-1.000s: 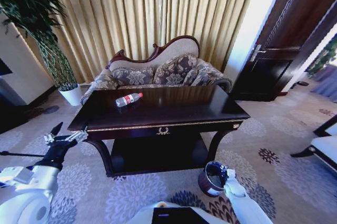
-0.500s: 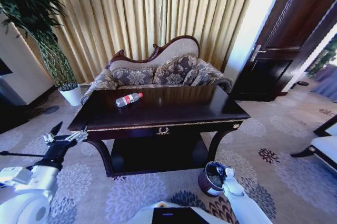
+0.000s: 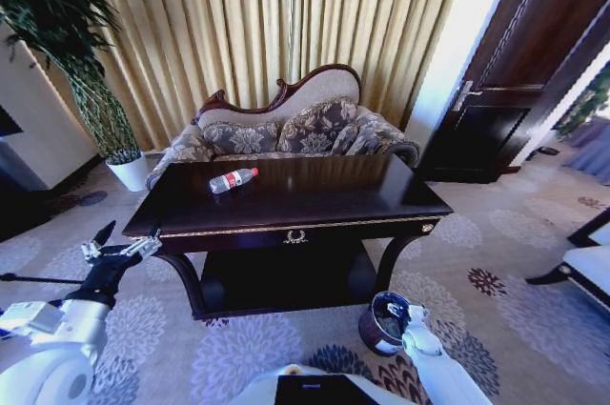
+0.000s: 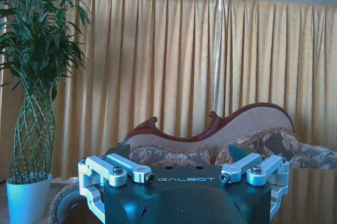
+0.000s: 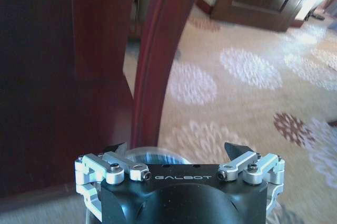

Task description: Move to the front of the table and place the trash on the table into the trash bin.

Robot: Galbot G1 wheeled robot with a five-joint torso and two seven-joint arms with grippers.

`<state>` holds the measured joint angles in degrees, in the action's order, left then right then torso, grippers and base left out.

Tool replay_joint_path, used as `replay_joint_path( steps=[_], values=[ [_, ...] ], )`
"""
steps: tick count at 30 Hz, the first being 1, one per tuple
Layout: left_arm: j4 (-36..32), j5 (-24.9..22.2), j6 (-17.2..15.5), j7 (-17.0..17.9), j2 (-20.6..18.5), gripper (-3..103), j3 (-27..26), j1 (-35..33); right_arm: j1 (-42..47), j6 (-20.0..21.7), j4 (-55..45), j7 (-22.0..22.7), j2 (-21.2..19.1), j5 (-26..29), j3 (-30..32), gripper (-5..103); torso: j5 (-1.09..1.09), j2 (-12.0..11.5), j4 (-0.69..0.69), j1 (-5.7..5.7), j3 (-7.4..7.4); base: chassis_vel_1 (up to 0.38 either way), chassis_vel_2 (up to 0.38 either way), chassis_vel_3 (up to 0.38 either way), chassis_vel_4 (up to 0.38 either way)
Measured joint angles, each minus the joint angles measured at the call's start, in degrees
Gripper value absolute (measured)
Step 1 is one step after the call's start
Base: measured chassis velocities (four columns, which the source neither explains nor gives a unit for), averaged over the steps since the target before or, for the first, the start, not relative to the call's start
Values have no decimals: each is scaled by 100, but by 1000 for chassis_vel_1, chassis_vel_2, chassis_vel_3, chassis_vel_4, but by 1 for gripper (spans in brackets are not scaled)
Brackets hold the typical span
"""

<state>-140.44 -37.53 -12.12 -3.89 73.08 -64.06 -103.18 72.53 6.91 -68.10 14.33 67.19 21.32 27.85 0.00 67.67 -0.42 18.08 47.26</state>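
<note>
1. The table (image 3: 315,197) stands square in front of the robot, its gold-trimmed front rail facing the head camera, with the floral sofa (image 3: 286,133) behind it.
2. The 1 piece of trash I can see is a clear bottle (image 3: 233,179) with a red label and cap. It lies on its side on the far-left part of the tabletop, well back from the front rail.
3. Its long axis runs at a slant, the cap end pointing right and toward the sofa, the base pointing left.
4. No paper wads are visible on the tabletop.
5. The left gripper (image 3: 116,251) hangs off the table's front-left corner, well above tabletop height. Its fingers (image 4: 116,170) are spread apart with nothing between them.
6. The right gripper (image 3: 412,314) sits low by the table's front-right leg, right over the rim of the trash bin (image 3: 379,327). Its fingers (image 5: 243,154) are also spread wide and hold nothing.
7. The bottle lies down, forward and slightly to the right of the left gripper, and diagonally across the table from the right one. I judge the left arm clearly nearer.
8. A grasp would probably go best across the bottle's slanted body rather than along it.
</note>
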Motion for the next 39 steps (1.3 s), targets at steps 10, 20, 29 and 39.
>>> replay_joint_path(
  steps=[10,20,29,39],
  values=[
    [39,-14,55,13,34,100,-10,-70,711,-175,-2650,-915,-1,788,657,100,-1,0,1,0,0,0,0,0,0],
    [107,-136,91,23,-13,100,-113,-34,1375,96,-5259,-977,173,573,954,100,-1,0,-1,0,-1,0,0,0,0],
    [195,-200,90,27,-55,100,-111,5,1609,765,-6647,-586,190,-142,326,100,-1,0,0,0,-1,0,0,0,0],
    [44,-218,-312,155,-117,100,-240,-2,1648,1146,-6854,-198,118,-192,-102,100,0,0,0,0,0,0,0,0,0]
  ],
)
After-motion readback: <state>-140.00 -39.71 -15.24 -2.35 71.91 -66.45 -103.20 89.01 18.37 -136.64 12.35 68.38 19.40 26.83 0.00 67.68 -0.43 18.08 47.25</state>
